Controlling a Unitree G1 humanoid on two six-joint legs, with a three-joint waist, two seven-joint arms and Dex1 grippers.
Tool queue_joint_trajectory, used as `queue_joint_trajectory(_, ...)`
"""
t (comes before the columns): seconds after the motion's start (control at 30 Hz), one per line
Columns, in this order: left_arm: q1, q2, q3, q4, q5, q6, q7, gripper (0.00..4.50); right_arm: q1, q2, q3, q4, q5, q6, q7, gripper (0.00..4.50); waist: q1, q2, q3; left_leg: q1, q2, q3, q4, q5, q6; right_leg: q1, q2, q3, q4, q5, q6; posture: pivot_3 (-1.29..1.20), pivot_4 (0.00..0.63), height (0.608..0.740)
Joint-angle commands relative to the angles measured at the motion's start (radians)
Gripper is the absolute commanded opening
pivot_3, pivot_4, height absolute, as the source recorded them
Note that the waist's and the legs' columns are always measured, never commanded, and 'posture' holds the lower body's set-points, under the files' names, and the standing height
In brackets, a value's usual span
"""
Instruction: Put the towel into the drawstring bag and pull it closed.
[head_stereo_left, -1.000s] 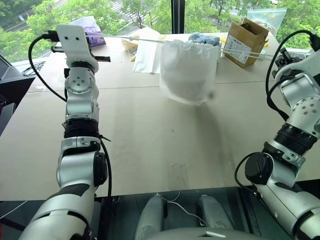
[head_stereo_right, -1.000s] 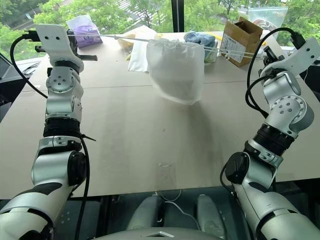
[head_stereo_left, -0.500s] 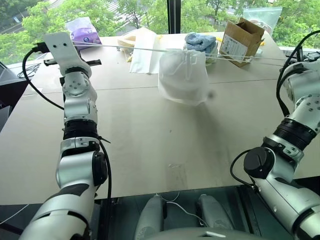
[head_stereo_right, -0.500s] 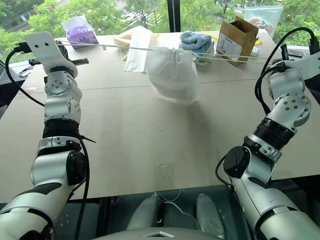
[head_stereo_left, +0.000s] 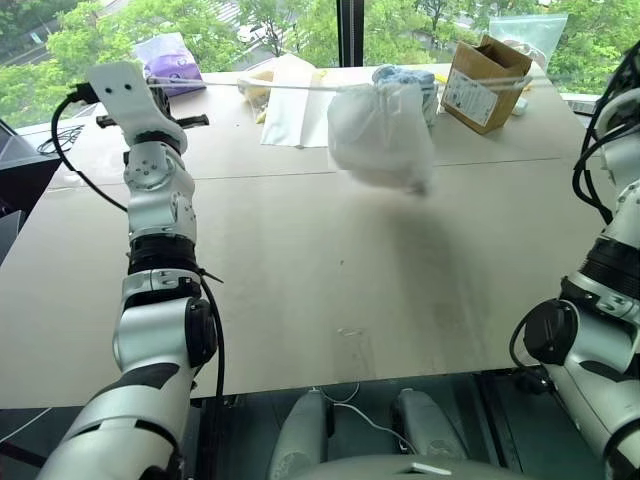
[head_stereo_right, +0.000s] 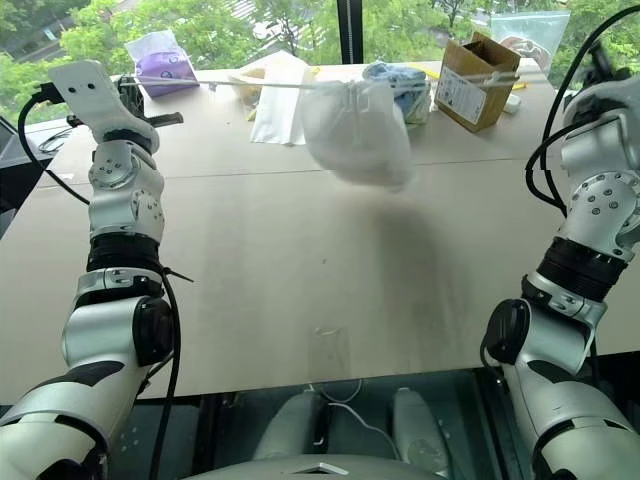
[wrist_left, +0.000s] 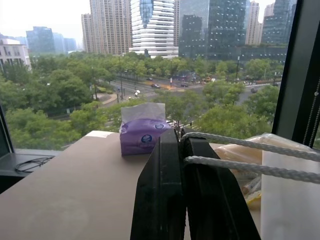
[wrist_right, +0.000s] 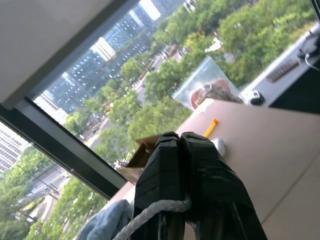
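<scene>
The drawstring bag (head_stereo_left: 380, 135) hangs in the air above the far middle of the table, bulging, with its mouth gathered tight. A towel is in view behind the bag. Taut white cords (head_stereo_right: 230, 82) run from the bag's mouth out to both sides. My left gripper (wrist_left: 179, 135) is raised at the far left and shut on two cord strands (wrist_left: 240, 155). Raised at the far right, my right gripper (wrist_right: 179, 136) is shut on a cord (wrist_right: 150, 214).
On the brown table (head_stereo_left: 300, 260), behind the bag, lie a purple tissue pack (head_stereo_left: 170, 58), a flat white sheet (head_stereo_left: 290, 110), a light-blue towel (head_stereo_left: 405, 75), a cardboard box (head_stereo_left: 487, 78) and a clear plastic bag (head_stereo_left: 530, 28). A window runs along the far edge.
The bag's mouth has drawn from wide open to tightly gathered. The bag has risen and swung a little to the right. My right hand has gone up and outward.
</scene>
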Motion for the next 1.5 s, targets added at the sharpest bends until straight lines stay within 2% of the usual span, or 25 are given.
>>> queue_joint_trajectory(0.03, -0.059, -0.009, 0.012, -0.067, -0.025, -0.029, -0.065, 0.06, -0.015, -0.038, 0.08, -0.058, -0.037, -0.049, 0.129, 0.0, -0.003, 0.0, 0.0, 0.0, 0.0, 0.0, 0.0, 0.0, 0.0, 0.0, 0.0, 0.001, 0.0, 0.0, 0.0, 0.0, 0.15, 0.74)
queue_joint_trajectory(0.2, -0.04, -0.027, -0.011, -0.128, -0.027, -0.013, -0.145, 0.06, 0.036, -0.068, 0.162, -0.104, -0.045, -0.033, 0.286, 0.0, -0.005, 0.0, 0.0, 0.0, 0.0, 0.001, 0.0, 0.0, 0.0, 0.0, 0.0, 0.001, 0.0, 0.0, 0.0, 0.0, 0.15, 0.74)
queue_joint_trajectory(0.27, 0.002, -0.025, -0.021, -0.161, -0.023, 0.008, -0.178, 0.0, 0.105, -0.085, 0.196, -0.131, -0.005, 0.051, 0.356, 0.51, -0.005, 0.0, 0.0, 0.0, 0.0, 0.0, 0.0, 0.0, 0.0, 0.0, 0.0, 0.001, 0.0, 0.0, 0.0, 0.0, 0.15, 0.74)
queue_joint_trajectory(0.33, 0.048, -0.025, -0.032, -0.195, -0.046, 0.055, -0.245, 0.57, 0.19, -0.113, 0.243, -0.157, -0.007, 0.093, 0.433, 0.82, -0.002, 0.0, 0.0, 0.0, 0.001, 0.0, 0.0, 0.0, 0.0, 0.0, 0.0, 0.001, 0.0, 0.0, 0.0, 0.0, 0.15, 0.74)
queue_joint_trajectory(0.37, 0.094, -0.023, -0.048, -0.222, -0.068, 0.092, -0.316, 0.73, 0.252, -0.127, 0.256, -0.162, 0.007, 0.131, 0.471, 1.21, 0.0, 0.0, 0.0, 0.0, 0.001, 0.0, 0.0, 0.0, 0.0, 0.0, 0.0, 0.001, -0.001, 0.0, 0.0, 0.0, 0.15, 0.74)
queue_joint_trajectory(0.43, 0.198, -0.003, -0.096, -0.29, -0.106, 0.204, -0.464, 1.43, 0.366, -0.17, 0.278, -0.175, 0.052, 0.207, 0.575, 1.89, 0.001, 0.0, 0.0, 0.0, 0.001, 0.0, 0.0, 0.0, 0.0, 0.001, 0.0, 0.001, 0.0, 0.0, 0.0, 0.0, 0.15, 0.74)
queue_joint_trajectory(0.47, 0.286, 0.038, -0.146, -0.347, -0.1, 0.233, -0.571, 1.75, 0.44, -0.225, 0.303, -0.187, 0.061, 0.245, 0.661, 2.19, 0.001, 0.0, 0.0, 0.0, 0.001, -0.001, 0.0, 0.0, 0.0, 0.001, 0.0, 0.001, 0.0, 0.0, 0.0, 0.0, 0.15, 0.74)
queue_joint_trajectory(0.53, 0.378, 0.086, -0.195, -0.419, -0.086, 0.262, -0.676, 2.62, 0.511, -0.288, 0.33, -0.2, 0.063, 0.277, 0.755, 2.21, 0.0, 0.001, 0.0, 0.0, 0.001, 0.0, -0.001, 0.0, 0.0, 0.001, 0.0, 0.001, -0.001, 0.0, 0.0, 0.0, 0.15, 0.74)
queue_joint_trajectory(0.57, 0.462, 0.143, -0.219, -0.481, -0.105, 0.313, -0.767, 3.02, 0.568, -0.356, 0.338, -0.226, 0.1, 0.317, 0.854, 2.21, -0.003, 0.001, 0.001, 0.0, 0.001, 0.0, -0.001, 0.0, 0.0, 0.001, 0.0, 0.001, -0.001, 0.0, 0.0, 0.0, 0.15, 0.74)
queue_joint_trajectory(0.67, 0.62, 0.255, -0.237, -0.588, -0.138, 0.395, -0.928, 3.02, 0.703, -0.51, 0.338, -0.284, 0.165, 0.359, 1.108, 2.21, -0.004, 0.003, 0.003, 0.0, 0.004, 0.0, -0.001, 0.0, 0.001, 0.0, 0.001, 0.002, -0.002, 0.0, 0.0, 0.0, 0.15, 0.74)
queue_joint_trajectory(0.77, 0.706, 0.33, -0.231, -0.614, -0.102, 0.383, -0.977, 3.02, 0.854, -0.615, 0.306, -0.311, 0.16, 0.29, 1.329, 2.21, 0.01, 0.003, 0.003, 0.004, 0.007, -0.002, 0.0, -0.003, 0.005, 0.005, 0.004, 0.0, -0.002, 0.0, -0.001, 0.0, 0.15, 0.74)
queue_joint_trajectory(0.9, 0.79, 0.371, -0.153, -0.665, -0.145, 0.407, -1.003, 3.02, 1.02, -0.663, 0.265, -0.232, 0.003, 0.041, 1.499, 2.21, 0.03, 0.002, 0.003, 0.008, 0.007, -0.002, 0.002, -0.003, 0.005, 0.012, 0.002, -0.001, -0.006, 0.0, 0.0, 0.0, 0.15, 0.74)
queue_joint_trajectory(1.0, 0.87, 0.384, -0.114, -0.707, -0.153, 0.41, -1.016, 3.02, 1.085, -0.664, 0.287, -0.154, -0.18, -0.219, 1.538, 2.21, 0.032, 0.002, 0.003, 0.008, 0.007, -0.003, 0.003, -0.004, 0.006, 0.015, 0.002, -0.002, -0.01, 0.0, 0.0, 0.0, 0.15, 0.74)
queue_joint_trajectory(1.07, 0.909, 0.384, -0.104, -0.727, -0.155, 0.419, -1.02, 3.02, 1.072, -0.639, 0.3, -0.077, -0.3, -0.411, 1.51, 2.21, 0.032, 0.002, 0.003, 0.008, 0.007, -0.004, 0.002, -0.004, 0.006, 0.016, 0.002, -0.003, -0.012, 0.0, 0.0, 0.0, 0.15, 0.74)
queue_joint_trajectory(1.1, 0.924, 0.385, -0.107, -0.733, -0.146, 0.416, -1.02, 3.02, 1.055, -0.631, 0.297, -0.047, -0.311, -0.435, 1.505, 2.21, 0.03, 0.002, 0.003, 0.008, 0.007, -0.004, 0.002, -0.004, 0.006, 0.016, 0.002, -0.003, -0.012, 0.0, 0.0, 0.0, 0.15, 0.74)
queue_joint_trajectory(1.3, 0.929, 0.358, -0.119, -0.772, -0.153, 0.436, -1.01, 3.02, 1.132, -0.737, 0.197, -0.058, -0.117, -0.266, 1.776, 2.21, 0.039, 0.004, 0.004, 0.008, 0.007, -0.006, 0.001, -0.004, 0.006, 0.018, 0.002, -0.006, -0.014, 0.0, 0.0, 0.0, 0.15, 0.74)
queue_joint_trajectory(1.4, 0.922, 0.344, -0.129, -0.772, -0.137, 0.416, -1.008, 3.02, 1.049, -0.701, 0.157, -0.089, -0.011, -0.15, 1.695, 2.21, 0.034, 0.004, 0.004, 0.008, 0.007, -0.007, 0.001, -0.004, 0.006, 0.019, 0.002, -0.006, -0.015, 0.0, 0.0, 0.0, 0.15, 0.74)
queue_joint_trajectory(1.5, 0.929, 0.317, -0.12, -0.795, -0.133, 0.393, -0.982, 3.02, 1.006, -0.612, 0.153, -0.108, -0.042, -0.204, 1.6, 2.21, 0.03, 0.004, 0.004, 0.01, 0.008, -0.006, 0.001, -0.004, 0.006, 0.021, 0.003, -0.005, -0.015, 0.0, 0.0, 0.0, 0.15, 0.74)
